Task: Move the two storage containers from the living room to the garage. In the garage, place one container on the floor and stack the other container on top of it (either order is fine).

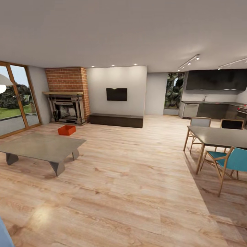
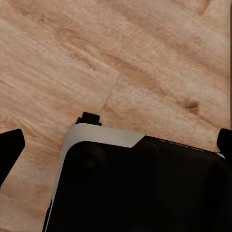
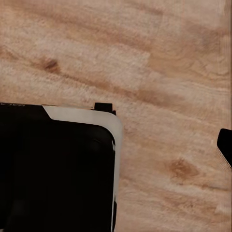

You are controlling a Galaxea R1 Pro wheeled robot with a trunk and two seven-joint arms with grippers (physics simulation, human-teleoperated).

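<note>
The left hand (image 2: 117,145) hangs over the wood floor (image 2: 145,58) with its fingertips (image 2: 9,150) spread wide, one at each side edge of the wrist picture, and nothing between them. Of the right hand (image 3: 116,145) one dark fingertip (image 3: 225,145) shows at the right edge. Its partner would fall against the robot's black, white-rimmed base (image 3: 58,169), so I cannot tell whether that hand is apart or together.

In the head view, one storage container (image 1: 66,129) sits on the living-room planks in the middle left of the frame. It lies just beyond the far edge of the coffee table (image 1: 41,147) and in front of the fireplace (image 1: 67,109), well apart from the robot.

The step in hand looks like the approach drive; no lifting has begun. To do it well, I would curve through the frame's centre and come at the container from its right — the coffee table blocks the direct line. Stopping square to a long side should let both hands reach it evenly.

The open floor through the centre is broad. The edges to mind are the coffee table's near right corner and angled legs, the hearth behind the container, and the low dark cabinet (image 1: 116,120) under the wall screen. The dining table (image 1: 219,135) and teal chair (image 1: 233,161) crowd the right side — better kept clear of.
</note>
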